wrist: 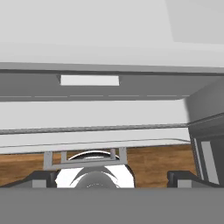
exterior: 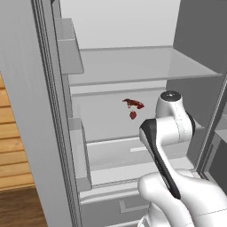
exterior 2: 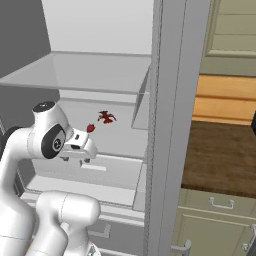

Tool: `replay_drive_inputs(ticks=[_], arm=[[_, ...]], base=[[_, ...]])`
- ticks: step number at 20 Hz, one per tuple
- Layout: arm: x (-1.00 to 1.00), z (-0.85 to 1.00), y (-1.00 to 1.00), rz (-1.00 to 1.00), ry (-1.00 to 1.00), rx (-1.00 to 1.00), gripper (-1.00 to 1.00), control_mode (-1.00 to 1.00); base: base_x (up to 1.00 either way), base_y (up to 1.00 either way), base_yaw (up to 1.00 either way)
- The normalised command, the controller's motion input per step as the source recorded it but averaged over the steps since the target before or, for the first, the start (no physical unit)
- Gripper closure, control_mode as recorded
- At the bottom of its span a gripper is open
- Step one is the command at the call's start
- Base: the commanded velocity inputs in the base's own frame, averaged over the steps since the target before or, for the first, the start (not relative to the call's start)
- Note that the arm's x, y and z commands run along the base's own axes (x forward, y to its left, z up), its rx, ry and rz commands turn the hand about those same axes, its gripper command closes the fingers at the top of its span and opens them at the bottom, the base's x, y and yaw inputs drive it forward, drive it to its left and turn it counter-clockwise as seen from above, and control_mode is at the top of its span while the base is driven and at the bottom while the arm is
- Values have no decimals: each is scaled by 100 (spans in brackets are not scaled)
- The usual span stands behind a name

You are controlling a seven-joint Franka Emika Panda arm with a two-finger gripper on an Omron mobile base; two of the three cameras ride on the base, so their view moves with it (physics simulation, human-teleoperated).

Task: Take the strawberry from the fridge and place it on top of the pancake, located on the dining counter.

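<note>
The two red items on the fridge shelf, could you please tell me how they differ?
The strawberry is a small, compact, pointed berry; the other red item is wider, darker and ragged in outline. The strawberry sits nearer the front, the ragged item behind it. Both rest on the same shelf.

Kitchen; open fridge (exterior: 133, 66), wooden counter (exterior 2: 220, 155), cabinet drawers (exterior 2: 215, 205).

The fridge (exterior: 44, 133) stands open; its middle shelf (exterior: 115, 117) offers open room around the strawberry (exterior: 133, 115) and a dark red item (exterior: 133, 104) just behind it. Door bins (exterior: 80, 150) flank the left, the upper shelf (exterior: 142, 64) overhead.
</note>
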Motion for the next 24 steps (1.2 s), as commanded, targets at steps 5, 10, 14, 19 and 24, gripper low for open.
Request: replay_drive_inputs(ticks=[5, 10, 14, 19, 24], arm=[[0, 0, 0, 0, 0, 0, -100, -100], [9, 0, 0, 1, -22, 2, -100, -100], [52, 0, 26, 10, -25, 14, -100, -100], [70, 6, 31, 7, 0, 15, -100, -100], [50, 18, 13, 0, -5, -1, -100, -100]], base=[[3, 0, 0], [0, 0, 0], [0, 0, 0], [0, 0, 0], [0, 0, 0]])
